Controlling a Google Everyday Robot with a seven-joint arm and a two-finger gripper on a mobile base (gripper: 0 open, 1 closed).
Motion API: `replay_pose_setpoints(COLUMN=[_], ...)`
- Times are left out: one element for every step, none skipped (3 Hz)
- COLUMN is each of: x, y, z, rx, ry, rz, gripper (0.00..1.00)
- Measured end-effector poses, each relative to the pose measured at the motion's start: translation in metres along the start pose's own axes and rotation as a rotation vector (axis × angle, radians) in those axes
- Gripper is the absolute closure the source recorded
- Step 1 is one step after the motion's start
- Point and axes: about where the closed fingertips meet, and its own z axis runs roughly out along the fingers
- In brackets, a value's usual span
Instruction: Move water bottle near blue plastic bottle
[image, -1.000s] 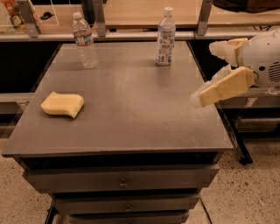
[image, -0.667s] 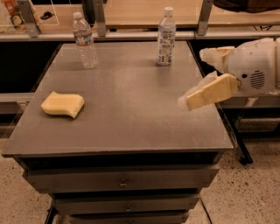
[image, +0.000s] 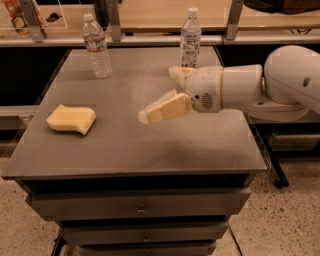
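Note:
The water bottle (image: 96, 46), clear and ribbed with a white cap and a narrow red-and-white band, stands upright at the table's back left. The blue plastic bottle (image: 190, 38), bluish with a large printed label, stands upright at the back, right of centre. My gripper (image: 158, 95) reaches in from the right and hovers over the middle of the grey table (image: 125, 150). It is open and empty, with one tan finger (image: 167, 107) pointing left and the other (image: 179, 72) just in front of the blue bottle. It is well to the right of the water bottle.
A yellow sponge (image: 71, 119) lies on the table's left side. A shelf rail with metal posts (image: 115, 22) runs behind the table. Drawers (image: 140, 207) sit under the tabletop. My white arm (image: 280, 80) spans the table's right edge.
My gripper has moved left from beyond the table's right edge to over its middle. The bottles and the sponge have not moved.

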Motion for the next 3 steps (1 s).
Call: replay_pose_setpoints(x=[-0.003, -0.007, -0.008], y=[-0.022, -0.045, -0.068], z=[0.056, 0.091, 0.115], rx=[-0.021, -0.013, 0.008], ry=[-0.047, -0.055, -0.052], rz=[-0.009, -0.031, -0.048], gripper=[0.0, 0.0, 0.0])
